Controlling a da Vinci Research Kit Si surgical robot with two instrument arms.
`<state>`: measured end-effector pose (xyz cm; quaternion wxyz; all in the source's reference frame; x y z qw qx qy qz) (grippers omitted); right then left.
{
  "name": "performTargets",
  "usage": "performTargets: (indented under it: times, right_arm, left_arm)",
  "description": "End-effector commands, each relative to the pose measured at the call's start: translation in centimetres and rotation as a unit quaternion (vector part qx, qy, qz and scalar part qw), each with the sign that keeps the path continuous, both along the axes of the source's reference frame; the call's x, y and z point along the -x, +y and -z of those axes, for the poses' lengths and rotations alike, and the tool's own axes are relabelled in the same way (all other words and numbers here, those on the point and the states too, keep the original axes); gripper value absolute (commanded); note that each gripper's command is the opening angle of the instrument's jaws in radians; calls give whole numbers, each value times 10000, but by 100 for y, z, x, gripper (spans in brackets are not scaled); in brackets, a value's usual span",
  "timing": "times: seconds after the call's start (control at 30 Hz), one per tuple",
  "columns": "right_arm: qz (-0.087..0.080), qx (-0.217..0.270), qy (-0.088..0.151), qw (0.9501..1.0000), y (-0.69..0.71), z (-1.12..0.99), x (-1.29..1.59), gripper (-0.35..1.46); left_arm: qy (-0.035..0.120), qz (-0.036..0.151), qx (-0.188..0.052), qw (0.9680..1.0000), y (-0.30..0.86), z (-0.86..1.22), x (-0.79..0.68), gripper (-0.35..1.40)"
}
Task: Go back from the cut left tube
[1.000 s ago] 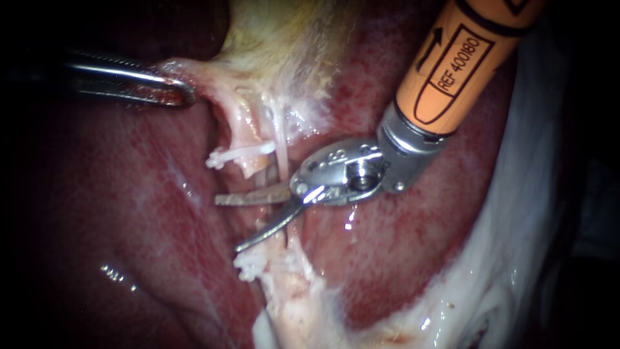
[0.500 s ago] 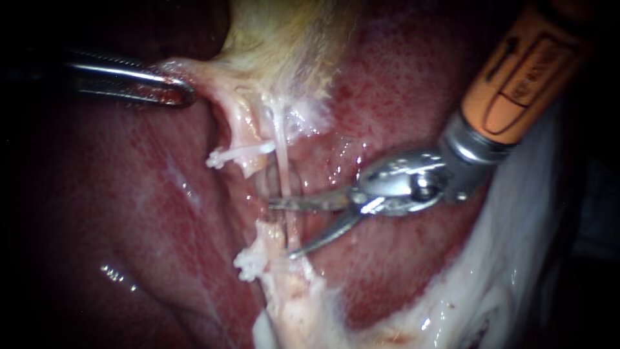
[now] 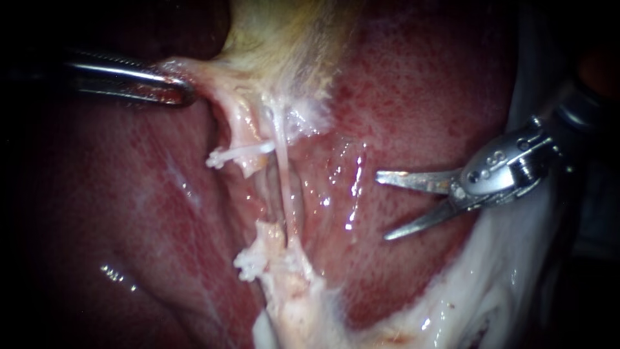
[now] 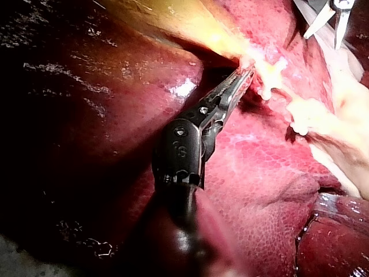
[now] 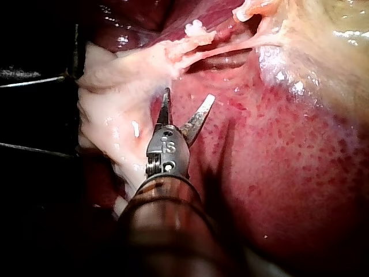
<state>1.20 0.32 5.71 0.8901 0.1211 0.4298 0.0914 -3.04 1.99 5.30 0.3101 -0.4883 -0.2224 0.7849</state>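
Observation:
The left tube is cut in two. Its upper stump [image 3: 242, 152] carries a white clip, and its lower stump [image 3: 253, 258] ends in another white clip. Beside them a thin pale tube [image 3: 283, 178] still runs whole between the gallbladder [image 3: 284, 39] and the pale tissue below. My right instrument [image 3: 382, 205] stands well to the right of the tubes over the liver [image 3: 420, 84], its two blades open and empty [image 5: 188, 95]. My left instrument [image 3: 174, 94] is shut on the gallbladder's pale edge and holds it stretched leftward [image 4: 239, 81].
White fatty tissue [image 3: 504, 278] lines the lower right rim of the liver. Wet, glistening liver bed [image 3: 349, 187] lies between the tubes and the right blades. The right instrument's blades [image 4: 328, 14] show ahead of the left instrument.
My right instrument has drawn back to the right, away from the tubes, its blades staying open. The left instrument and the held tissue have not moved.

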Motion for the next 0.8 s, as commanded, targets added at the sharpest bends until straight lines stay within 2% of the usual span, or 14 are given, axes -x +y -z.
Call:
performTargets:
  times: [0.03, 0.13, 0.23, 0.3, 0.43, 0.57, 0.8]
  right_arm:
    - [-13, -46, -26, 10000, 0, 0, 1, 143]
    - [-50, -112, -48, 9999, 0, 0, 2, 143]
    - [65, -211, 41, 9997, 0, 0, 3, 143]
    - [74, -219, 48, 9997, 0, 0, 3, 143]
    - [76, -219, 49, 9997, 0, 0, 3, 143]
    - [75, -219, 48, 9997, 0, 0, 3, 143]
    - [75, -219, 48, 9997, 0, 0, 3, 145]
  left_arm:
    - [7, 5, 8, 10000, -1, -1, 0, -35]
    - [15, 11, 25, 10000, -3, -7, 3, -35]
    - [27, 19, 51, 10000, -7, -15, 7, -35]
    - [6, 11, 62, 10000, -11, -21, 9, -35]
    - [34, -95, 91, 9999, -19, -37, 18, -35]
    - [52, -146, 13, 9999, -29, -50, 27, -35]
    - [49, -175, 5, 9998, -28, -51, 28, -35]
